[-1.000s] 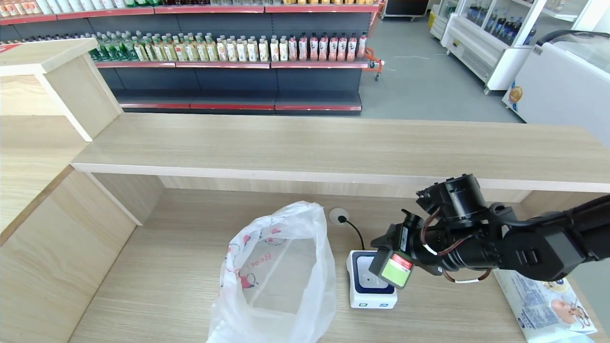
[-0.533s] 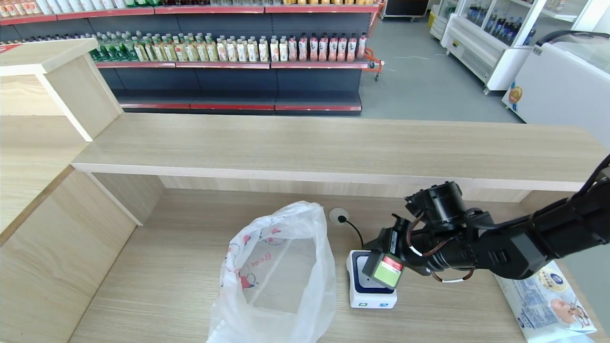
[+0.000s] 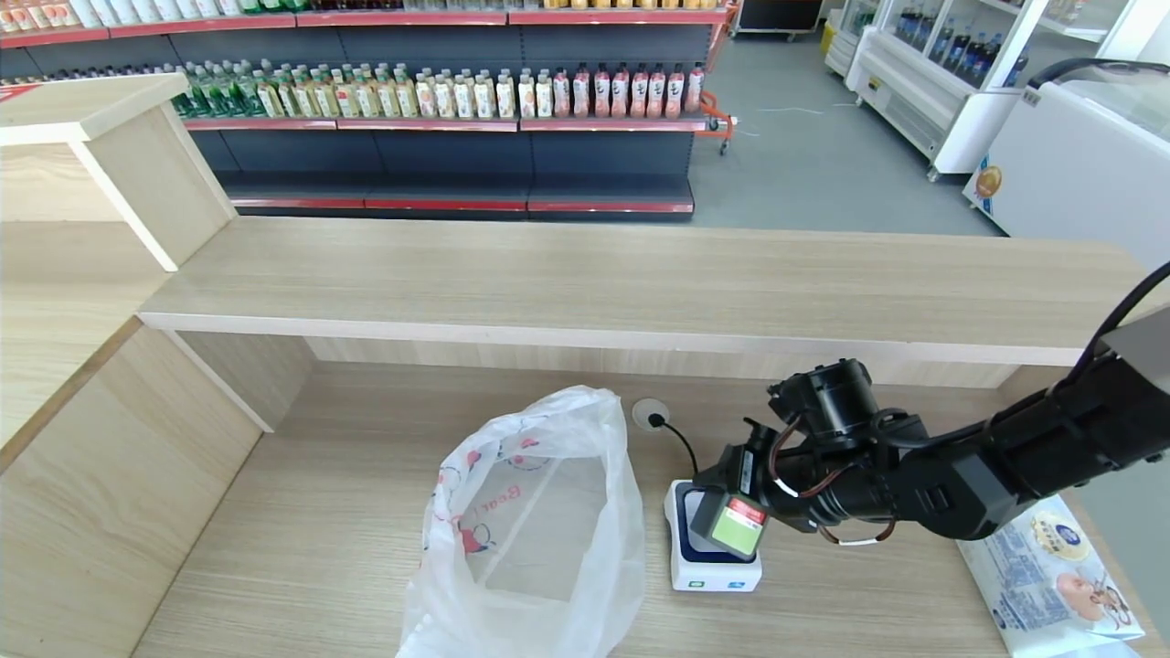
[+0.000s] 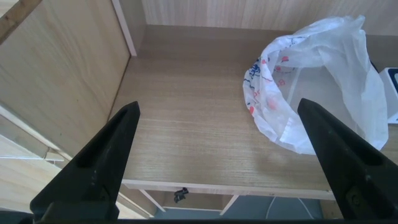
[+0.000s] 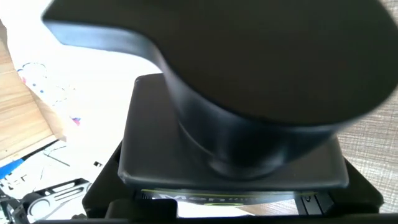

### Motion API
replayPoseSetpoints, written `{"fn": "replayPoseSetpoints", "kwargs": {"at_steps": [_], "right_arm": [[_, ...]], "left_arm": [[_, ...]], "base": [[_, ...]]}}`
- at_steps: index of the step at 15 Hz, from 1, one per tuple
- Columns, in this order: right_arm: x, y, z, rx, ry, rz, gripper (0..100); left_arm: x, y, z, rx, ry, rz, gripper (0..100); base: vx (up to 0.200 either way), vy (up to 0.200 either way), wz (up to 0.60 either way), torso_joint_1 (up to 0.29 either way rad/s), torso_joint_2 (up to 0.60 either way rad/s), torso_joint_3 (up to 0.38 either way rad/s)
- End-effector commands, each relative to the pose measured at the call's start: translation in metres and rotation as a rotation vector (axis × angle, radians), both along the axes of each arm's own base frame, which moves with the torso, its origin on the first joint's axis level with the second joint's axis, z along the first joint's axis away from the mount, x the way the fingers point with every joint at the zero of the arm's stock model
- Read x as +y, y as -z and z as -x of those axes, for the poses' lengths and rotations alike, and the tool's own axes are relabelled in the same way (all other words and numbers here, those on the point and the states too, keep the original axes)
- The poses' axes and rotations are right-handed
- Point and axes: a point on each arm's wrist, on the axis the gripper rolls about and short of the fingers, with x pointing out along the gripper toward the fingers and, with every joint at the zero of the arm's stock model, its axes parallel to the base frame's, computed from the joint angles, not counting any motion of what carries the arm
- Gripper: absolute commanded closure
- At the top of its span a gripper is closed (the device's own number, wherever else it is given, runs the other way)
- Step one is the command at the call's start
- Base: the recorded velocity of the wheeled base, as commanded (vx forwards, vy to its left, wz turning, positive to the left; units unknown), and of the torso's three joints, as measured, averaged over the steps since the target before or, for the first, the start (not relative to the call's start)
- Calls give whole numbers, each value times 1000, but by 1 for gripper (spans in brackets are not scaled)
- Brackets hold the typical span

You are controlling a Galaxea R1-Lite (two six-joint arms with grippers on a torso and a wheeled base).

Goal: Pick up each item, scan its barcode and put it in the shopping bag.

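My right gripper is shut on a small dark item with a green and red label. It holds the item tilted just above the white barcode scanner on the lower counter. The same dark item sits close up in the right wrist view. Left of the scanner stands the white plastic shopping bag, mouth open upward. My left gripper hangs open and holds nothing, above the counter's left part, with the bag off to one side.
A blue-and-white flat packet lies at the counter's right end. A cable runs from the scanner to a round grommet. The raised wooden ledge spans the back, and a wooden side wall closes the left.
The right arm has moved left and slightly down, bringing the held item closer over the scanner. The bag and packet have stayed put.
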Motion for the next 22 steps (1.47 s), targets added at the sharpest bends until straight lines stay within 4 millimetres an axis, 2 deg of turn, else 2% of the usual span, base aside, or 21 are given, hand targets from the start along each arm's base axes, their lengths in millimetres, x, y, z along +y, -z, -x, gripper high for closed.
{"fn": "replayPoseSetpoints", "kwargs": {"at_steps": [1,3,5,6,7,8,10,12,14,16,20,22], "right_arm": [[0,0,0,1,0,0,100],[-1,-7,4,-12,-7,-6,100],[-6,-24,11,-62,-15,-18,100],[-15,-41,22,-111,-7,-19,100],[-36,-70,51,-212,-40,8,100],[-46,-86,75,-301,-118,86,100],[-71,-107,121,-466,-254,333,100],[-92,-120,146,-592,-322,493,100],[-97,-126,151,-653,-341,552,100],[-98,-129,156,-685,-348,553,100],[-98,-122,175,-743,-416,584,100],[-97,-121,178,-747,-428,579,100]], "left_arm": [[0,0,0,0,2,0,0],[0,0,0,0,2,0,0],[0,0,0,0,0,0,0],[0,0,0,0,0,0,0],[0,0,0,0,2,0,0],[0,0,0,0,0,0,0],[0,0,0,0,0,0,0],[0,0,0,0,2,0,0],[0,0,0,0,0,0,0],[0,0,0,0,0,0,0],[0,0,0,0,0,0,0],[0,0,0,0,0,0,0]], "base": [[0,0,0,0,0,0],[0,0,0,0,0,0],[0,0,0,0,0,0],[0,0,0,0,0,0],[0,0,0,0,0,0],[0,0,0,0,0,0],[0,0,0,0,0,0],[0,0,0,0,0,0],[0,0,0,0,0,0],[0,0,600,2,2,0],[0,0,600,2,5,0],[0,0,600,5,0,2]]}}
